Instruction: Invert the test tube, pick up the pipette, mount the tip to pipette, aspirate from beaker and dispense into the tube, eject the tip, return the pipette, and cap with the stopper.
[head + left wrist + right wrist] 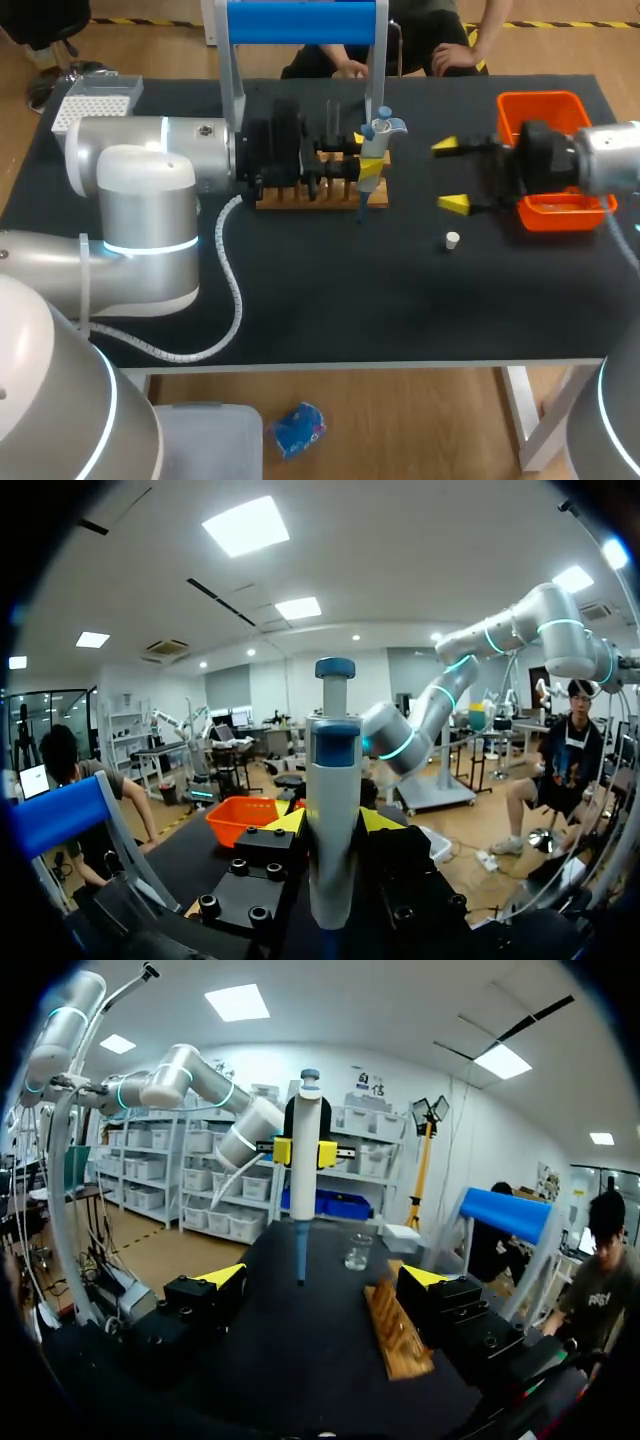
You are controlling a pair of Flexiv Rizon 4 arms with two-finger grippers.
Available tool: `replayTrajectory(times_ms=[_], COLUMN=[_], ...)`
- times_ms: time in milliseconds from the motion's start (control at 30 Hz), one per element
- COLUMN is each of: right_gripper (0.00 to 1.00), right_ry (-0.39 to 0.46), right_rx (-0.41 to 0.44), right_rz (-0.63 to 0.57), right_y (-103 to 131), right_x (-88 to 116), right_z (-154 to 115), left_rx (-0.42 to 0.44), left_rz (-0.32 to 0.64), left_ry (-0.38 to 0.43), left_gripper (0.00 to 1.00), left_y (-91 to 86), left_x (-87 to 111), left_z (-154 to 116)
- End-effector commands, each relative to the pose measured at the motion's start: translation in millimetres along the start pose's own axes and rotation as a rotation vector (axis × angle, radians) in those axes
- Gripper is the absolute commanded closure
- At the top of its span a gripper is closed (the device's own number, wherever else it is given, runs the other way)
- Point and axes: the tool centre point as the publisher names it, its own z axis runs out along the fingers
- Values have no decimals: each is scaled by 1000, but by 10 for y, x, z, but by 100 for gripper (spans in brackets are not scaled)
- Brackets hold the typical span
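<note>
Black table [330, 300] | left gripper [305, 1151] holds pipette [305, 1115] | stopper [452, 240]: head view only

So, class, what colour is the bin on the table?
Orange; the bin shows best in the head view.

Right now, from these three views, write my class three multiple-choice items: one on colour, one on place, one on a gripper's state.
1. The rectangular plastic bin at the table's right is: A orange; B green; C white.
2. The small white stopper lies: A inside that bin; B on the black tabletop; C on a wooden rack.
3. The right gripper is: A open and empty; B shut on the stopper; C shut on a pipette.
Answers: 1 A, its walls are orange. 2 B, it sits alone on bare tabletop. 3 A, its yellow tips stand wide apart, nothing between.
</note>
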Motion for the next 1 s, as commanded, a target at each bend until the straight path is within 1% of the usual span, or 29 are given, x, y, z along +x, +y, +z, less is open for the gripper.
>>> replayTrajectory(times_ms=[33, 100, 200, 367, 467, 567, 600, 900, 1000], right_gripper=[0, 0, 0, 0, 0, 0, 0, 0, 0], right_ry=[-66, -95, -135, -174, -205, -204, -218, -217, -189], right_rx=[38, 42, 44, 42, 53, 70, 85, 77, 91], right_rz=[21, 49, 93, 143, 173, 197, 183, 180, 151], right_y=[-80, -188, -356, -547, -689, -801, -809, -813, -665], right_x=[253, 310, 392, 526, 553, 594, 602, 587, 428], right_z=[-584, -725, -862, -896, -900, -850, -841, -838, -733], left_rx=[3, 3, 3, 3, 3, 3, 3, 3, 2], left_rz=[2, 2, 2, 2, 2, 2, 2, 2, 3], left_ry=[-7, -7, -7, -7, -7, -7, -7, -7, 1], left_gripper=[100, 100, 100, 100, 100, 100, 100, 100, 100], left_y=[5, 5, 5, 5, 5, 5, 5, 5, -13], left_x=[11, 11, 11, 11, 11, 11, 11, 11, -1], left_z=[15, 15, 15, 15, 15, 15, 15, 15, 14])
